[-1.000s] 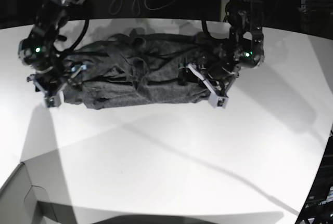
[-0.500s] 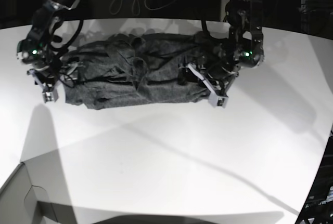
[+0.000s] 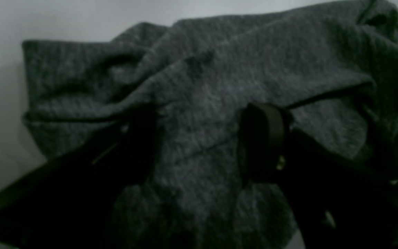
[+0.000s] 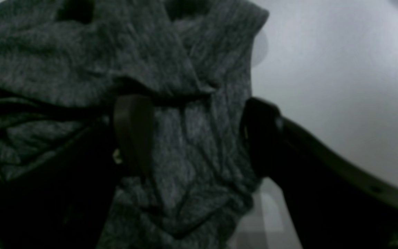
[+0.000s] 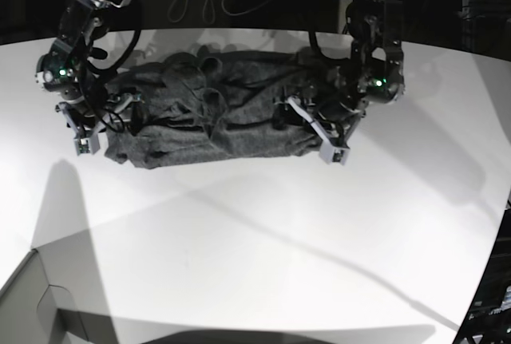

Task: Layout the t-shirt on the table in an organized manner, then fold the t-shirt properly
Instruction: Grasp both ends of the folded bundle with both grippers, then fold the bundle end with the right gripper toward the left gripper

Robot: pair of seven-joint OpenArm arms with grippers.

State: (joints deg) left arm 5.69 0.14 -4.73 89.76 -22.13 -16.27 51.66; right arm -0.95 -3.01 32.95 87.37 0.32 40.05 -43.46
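You're looking at the t-shirt (image 5: 215,116) bunched into a long, wrinkled band across the far part of the table (image 5: 263,232), running from one arm to the other. It lies in loose folds rather than flat — creases show all along its length in the base view.

Your left gripper (image 5: 313,130) sits at the end of the band on that view's right. Its jaws stand apart over the cloth; in the left wrist view the two dark fingers (image 3: 263,138) straddle a ridge of grey knit, with fabric lying between them, but you can't tell from these views whether they press on it.

Your right gripper (image 5: 108,120) is at the opposite end, on the base view's left. Its jaws are spread wide, one finger (image 4: 133,133) over the cloth and the other at the shirt's edge, where white table shows beside it. Nothing is pinched between them.

A grey box corner (image 5: 36,304) sits at the near left of the table, well apart from the shirt — and dark cables hang behind the far edge.
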